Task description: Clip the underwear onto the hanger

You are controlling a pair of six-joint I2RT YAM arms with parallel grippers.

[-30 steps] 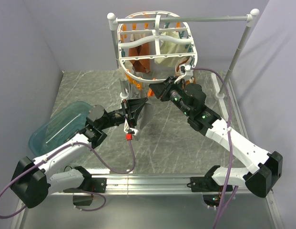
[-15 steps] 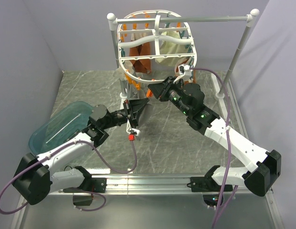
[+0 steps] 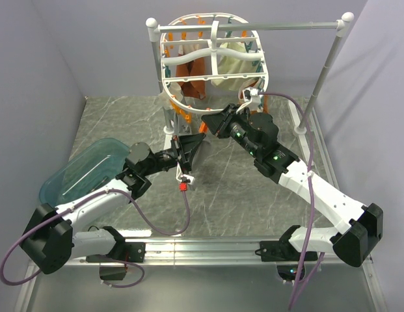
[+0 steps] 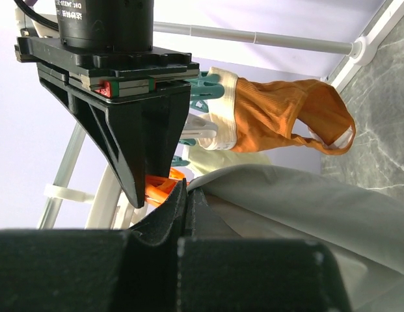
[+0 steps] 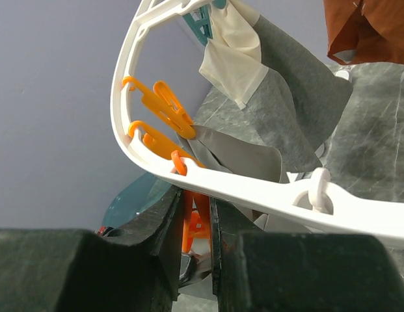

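Top external: the left gripper (image 3: 188, 151) is closed on the small, limp, mid-grey fabric underwear (image 3: 197, 149), held above the counter's middle, just below the near rim of the large white plastic oval hanger (image 3: 264, 77) at the far edge; the right gripper (image 3: 213, 123) sits at that rim; left wrist: the jaws pinch the grey cloth flat; right wrist: the jaws, narrowly parted, clamp an orange plastic peg (image 5: 196, 224) hanging from the rim.
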